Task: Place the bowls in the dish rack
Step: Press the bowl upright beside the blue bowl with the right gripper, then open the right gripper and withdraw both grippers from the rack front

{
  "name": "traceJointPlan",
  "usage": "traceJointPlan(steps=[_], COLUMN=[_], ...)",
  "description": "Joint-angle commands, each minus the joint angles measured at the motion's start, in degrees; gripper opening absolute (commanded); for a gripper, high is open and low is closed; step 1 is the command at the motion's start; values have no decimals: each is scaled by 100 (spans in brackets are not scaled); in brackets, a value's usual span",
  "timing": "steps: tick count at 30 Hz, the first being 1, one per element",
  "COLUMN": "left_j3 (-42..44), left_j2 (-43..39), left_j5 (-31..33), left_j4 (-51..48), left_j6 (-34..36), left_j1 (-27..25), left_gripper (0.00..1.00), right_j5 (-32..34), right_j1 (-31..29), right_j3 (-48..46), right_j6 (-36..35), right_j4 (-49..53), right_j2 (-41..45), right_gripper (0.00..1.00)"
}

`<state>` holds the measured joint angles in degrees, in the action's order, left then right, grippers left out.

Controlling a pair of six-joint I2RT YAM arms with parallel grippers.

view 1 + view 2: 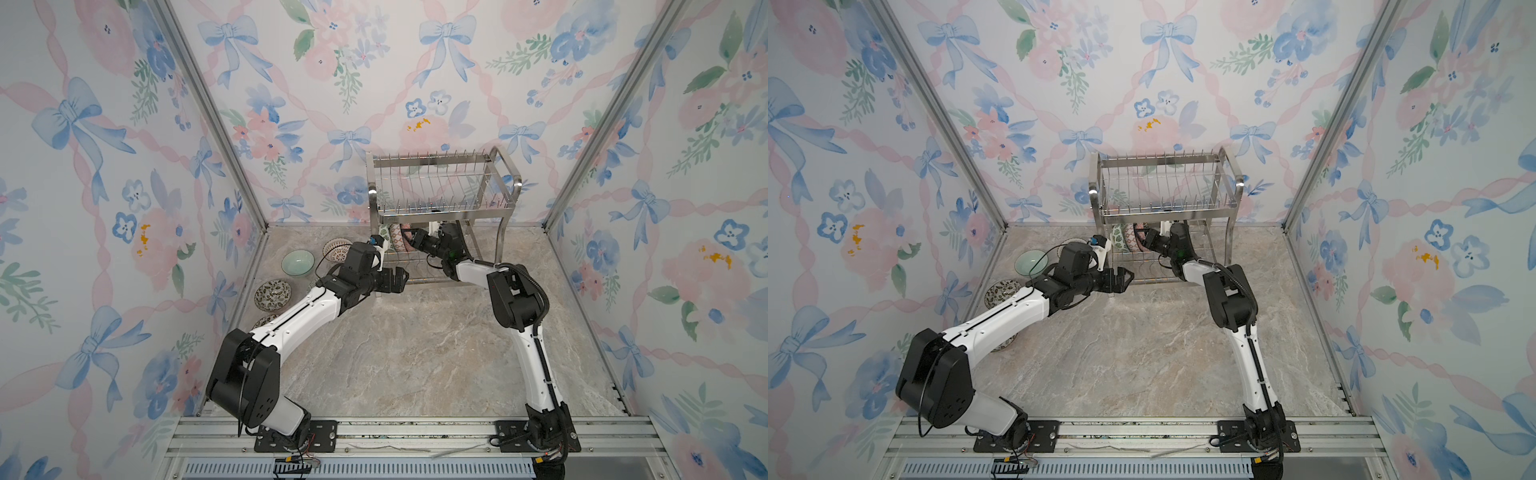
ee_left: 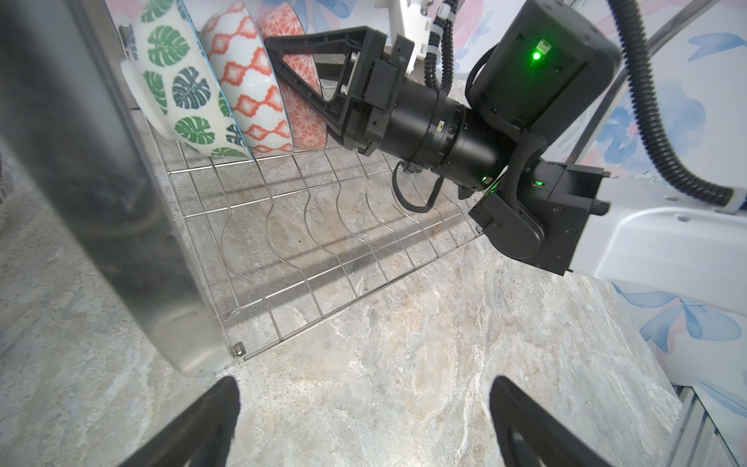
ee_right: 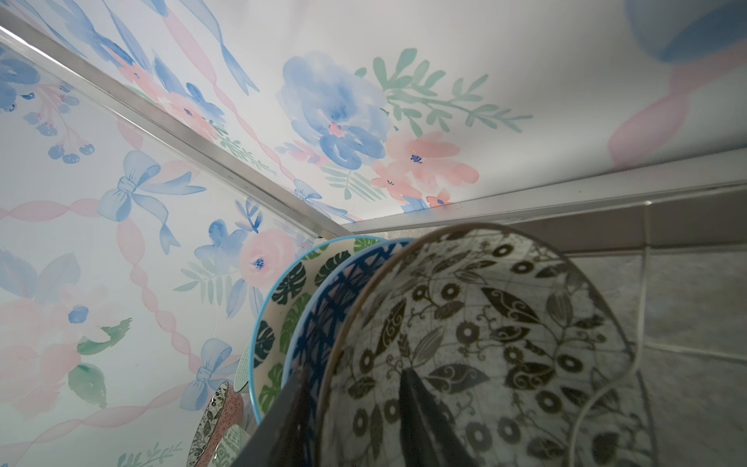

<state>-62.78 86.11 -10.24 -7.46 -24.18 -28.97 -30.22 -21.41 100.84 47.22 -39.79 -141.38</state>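
Right claw (image 1: 413, 240) straddles the rim of the dark floral bowl (image 3: 485, 343) in the dish rack (image 1: 444, 216); clamped or loose cannot be told.
Bowl stands on edge in the lower tier beside the red lattice bowl (image 2: 246, 89) and green-leaf bowl (image 2: 174, 89). Left claw (image 2: 364, 424) hangs spread and empty over the bench (image 1: 415, 353).

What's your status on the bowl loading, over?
Left gripper open, empty, beside dish rack leg. Right gripper jaws parted astride dark floral bowl rim, lower tier. Three bowls racked on edge. Nothing blocking.

Bowls (image 2: 250, 81) inside dish rack (image 1: 440, 216), lower tier
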Motion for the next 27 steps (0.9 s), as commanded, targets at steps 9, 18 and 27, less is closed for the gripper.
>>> traceJointPlan(steps=[9,18,27], left_j3=[65,65,83], left_j2=[-105,-123,-298], left_j5=[71,99,154], left_j4=[-106,-105,-113], left_j6=[124,133,107], left_j1=[-30,-18,117], left_gripper=[98,98,98], right_j5=[-47,133,647], right_j1=[63,125,146], right_j3=[-386,-914,-1896], right_j6=[-244,-241,-605], right_j4=[-115,-388,-554], right_j2=[619,907,1570], right_gripper=[47,53,55])
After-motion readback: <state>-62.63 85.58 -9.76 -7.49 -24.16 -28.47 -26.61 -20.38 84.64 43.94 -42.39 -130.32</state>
